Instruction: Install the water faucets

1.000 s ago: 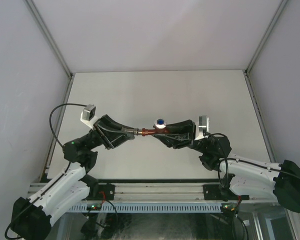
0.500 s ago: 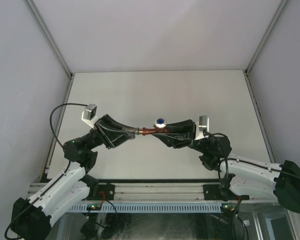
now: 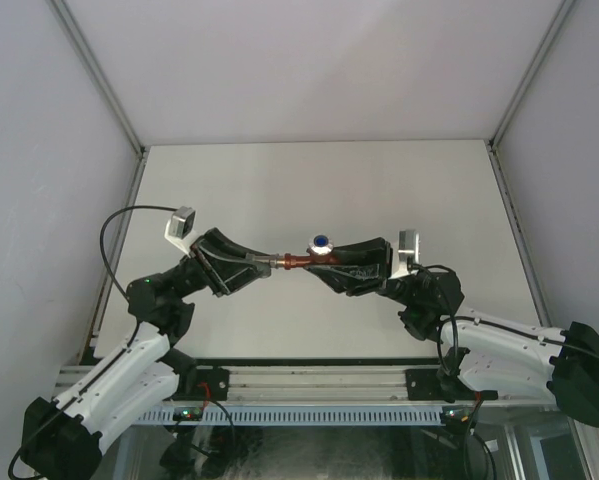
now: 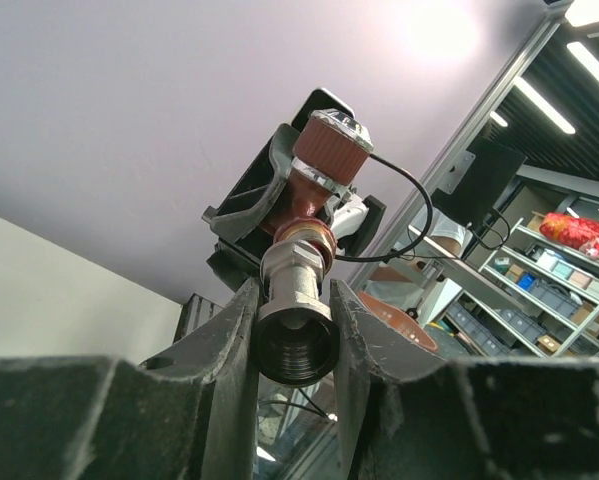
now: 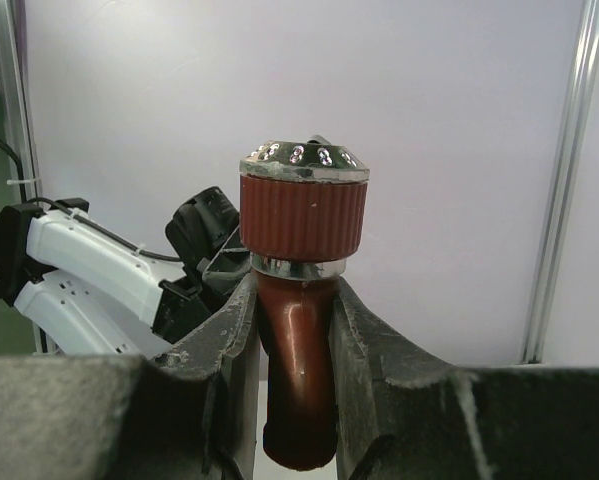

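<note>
The two arms rise from the near edge of the table and lean in toward each other, meeting over its middle, about midway between the left and right edges.

The left gripper is clamped nearly shut on the fitting. Its two fingers press the silver barrel from either side, and the open threaded mouth faces back toward the wrist. The right gripper is likewise closed tight, on the tap. It pinches the red-brown stem just below the knob, which points upward.

Both parts are held up off the table. The fitting lies immediately left of the tap, and they are end to end: from the left wrist, the fitting's far end runs straight into a brass nut on the tap. Whether the thread is fully home there cannot be seen.

The shared long axis runs left to right, roughly parallel to the near edge, in line with both sets of fingers. Neither arm is nearer, since each has its own end in hand. Judging by this, the step is joining fitting to tap. Any turn should be made about that left-right line, because a tilt of either wrist would likely bind the thread.

Beyond the grippers, the table runs on to its far edge.
</note>
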Available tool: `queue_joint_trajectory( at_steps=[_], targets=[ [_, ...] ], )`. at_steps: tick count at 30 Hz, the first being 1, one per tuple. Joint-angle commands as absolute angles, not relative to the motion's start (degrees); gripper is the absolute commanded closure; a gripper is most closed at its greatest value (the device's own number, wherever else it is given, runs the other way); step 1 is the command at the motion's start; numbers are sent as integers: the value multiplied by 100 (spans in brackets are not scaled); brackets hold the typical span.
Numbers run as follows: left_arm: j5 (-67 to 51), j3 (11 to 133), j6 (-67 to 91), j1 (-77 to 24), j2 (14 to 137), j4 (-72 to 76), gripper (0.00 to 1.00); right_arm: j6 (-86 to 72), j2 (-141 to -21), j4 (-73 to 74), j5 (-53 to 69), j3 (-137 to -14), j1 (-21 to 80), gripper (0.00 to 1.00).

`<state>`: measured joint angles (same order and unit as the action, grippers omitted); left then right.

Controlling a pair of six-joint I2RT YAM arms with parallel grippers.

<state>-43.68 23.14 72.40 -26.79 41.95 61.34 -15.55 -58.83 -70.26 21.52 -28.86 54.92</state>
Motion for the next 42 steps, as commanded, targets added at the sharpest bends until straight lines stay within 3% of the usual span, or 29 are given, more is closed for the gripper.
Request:
queue_joint_trajectory(
  at_steps=[1, 22, 33, 42],
  targets=[
    [-4266, 2715, 7143, -2720, 4096, 6292, 100, -1460, -5885, -6991, 2151, -3157, 5554, 100],
    [-4455, 2811, 7441, -2738, 4188, 6688, 100, -1681, -6160, -6846, 2374, -3353, 5525, 100],
    [-4553, 2917, 7587, -2735, 4239, 6882, 100, -1213, -6007, -5890, 2601, -3549, 5436, 100],
    [-4561, 2881, 7077, -2737, 4209, 6730, 100, -2350, -6104, -6112, 2229, -3563, 5468, 100]
  ],
)
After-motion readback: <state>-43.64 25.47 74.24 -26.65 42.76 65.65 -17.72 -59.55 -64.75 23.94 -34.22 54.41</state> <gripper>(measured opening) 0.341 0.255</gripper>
